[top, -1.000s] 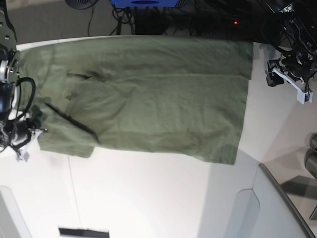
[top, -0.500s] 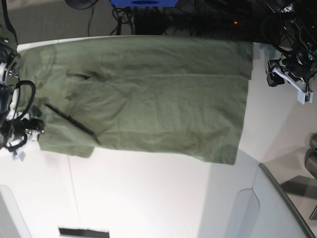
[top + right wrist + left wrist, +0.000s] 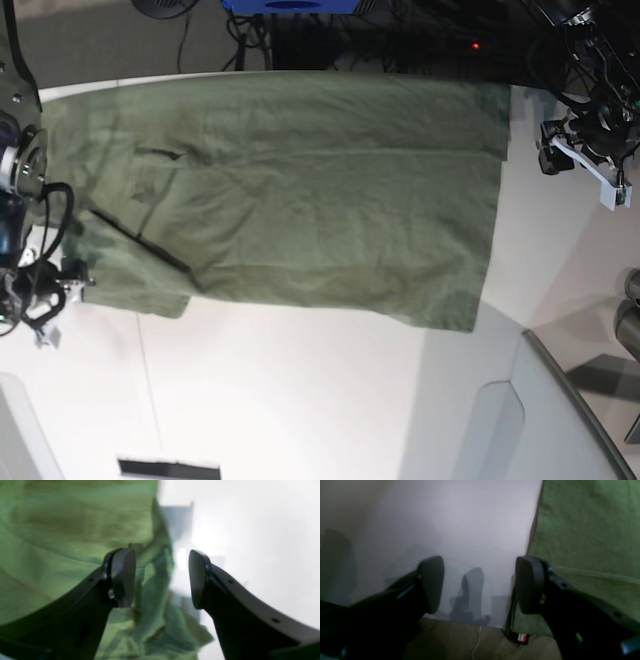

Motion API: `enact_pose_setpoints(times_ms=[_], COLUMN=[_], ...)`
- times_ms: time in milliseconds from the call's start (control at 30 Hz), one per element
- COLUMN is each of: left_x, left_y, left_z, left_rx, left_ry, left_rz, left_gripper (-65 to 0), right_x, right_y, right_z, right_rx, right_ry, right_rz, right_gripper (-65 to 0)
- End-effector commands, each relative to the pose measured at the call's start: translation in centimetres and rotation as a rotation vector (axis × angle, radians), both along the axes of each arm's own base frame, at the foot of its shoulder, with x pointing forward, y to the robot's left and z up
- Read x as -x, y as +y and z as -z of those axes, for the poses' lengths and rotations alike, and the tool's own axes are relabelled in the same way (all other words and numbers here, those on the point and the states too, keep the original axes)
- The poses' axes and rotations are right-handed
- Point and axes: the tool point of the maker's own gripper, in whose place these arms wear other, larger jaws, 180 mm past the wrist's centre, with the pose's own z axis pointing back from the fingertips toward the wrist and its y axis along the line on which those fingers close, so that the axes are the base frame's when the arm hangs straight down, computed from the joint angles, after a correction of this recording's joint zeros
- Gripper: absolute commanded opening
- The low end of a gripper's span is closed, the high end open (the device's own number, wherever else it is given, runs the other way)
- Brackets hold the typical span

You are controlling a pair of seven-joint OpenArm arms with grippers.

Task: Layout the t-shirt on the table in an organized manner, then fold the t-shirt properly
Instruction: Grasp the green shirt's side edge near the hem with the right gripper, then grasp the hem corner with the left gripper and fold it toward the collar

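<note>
The t-shirt [image 3: 300, 195] lies spread across the far half of the white worktop [image 3: 300, 400], its long axis running left to right in the base view. Its far edge follows the worktop's curved far rim, and the straight edge on the right ends short of the worktop's right side. The cloth is mostly flat, with soft wrinkles across the middle, a small dark crease near the far left and a long dark diagonal fold line lower on the left. At the near-left corner the fabric is doubled and bunched a little.

The right gripper [image 3: 162, 578] hangs at that left edge. In its wrist view the jaws stand apart with nothing clamped between them; one finger [image 3: 122, 577] is over green cloth, the other over bare white surface, and the rumpled edge of the shirt lies below the gap. In the base view this arm sits low at the left border [image 3: 40, 290], just beside the bunched corner.

The left gripper [image 3: 480, 585] is over on the right, near the shirt's far-right corner. Its jaws are wide apart and hold nothing; through the gap shows plain white worktop, with the shirt's edge [image 3: 582, 530] under the right-hand finger. A grey angled panel [image 3: 560, 420] occupies the near-right corner of the scene.
</note>
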Motion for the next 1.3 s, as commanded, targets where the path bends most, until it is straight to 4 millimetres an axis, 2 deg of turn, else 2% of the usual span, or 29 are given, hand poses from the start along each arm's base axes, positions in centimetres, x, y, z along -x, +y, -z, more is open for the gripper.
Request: enact_pose_setpoints(times_ms=[0,467,667,800,833,967,1000,1167,1267], left_x=[-0.8,-0.8,-0.8,-0.8,-0.8,-0.8,-0.8,-0.9,-3.0], left_y=[0.6,0.6,0.6,0.6,0.6,0.6,0.6,0.6,0.4], left_z=[-1.1,-1.1,-1.1,-1.1,-1.1,-1.1,-1.1,-1.1,-1.8], left_rx=[-0.024,-0.024,-0.024,-0.024,-0.022,-0.022,-0.022,-0.022,-0.043], left_ry=[-0.037,-0.037,-0.037,-0.037,-0.036,-0.036,-0.036,-0.038,-0.049], left_rz=[0.009,0.009,0.009,0.009,0.009,0.009,0.009,0.009,0.057], left_gripper=[-21.7,-21.7,-21.7,-21.7,-21.7,-21.7,-21.7,-21.7,-21.7], right_x=[-1.6,-1.0,-0.7,-0.3,-0.3,-0.3,-0.2,-0.2,-0.4], right_y=[-1.3,-1.6,-2.8,-2.6,-2.6,-2.6,-2.7,-2.6,-2.6], right_z=[-1.8,-1.3,-1.0,-0.5,-0.5,-0.5,-0.5,-0.5,-0.6], right_rx=[0.02,0.026,0.072,0.069,0.069,0.068,0.069,0.068,0.07], right_ry=[-0.046,-0.038,-0.045,-0.038,-0.038,-0.036,-0.033,-0.032,-0.039], right_rz=[0.013,0.017,0.117,0.115,0.115,0.116,0.119,0.118,0.118], right_gripper=[-33.0,-33.0,-33.0,-33.9,-36.2,-57.0,-60.0,-65.0,-65.0])
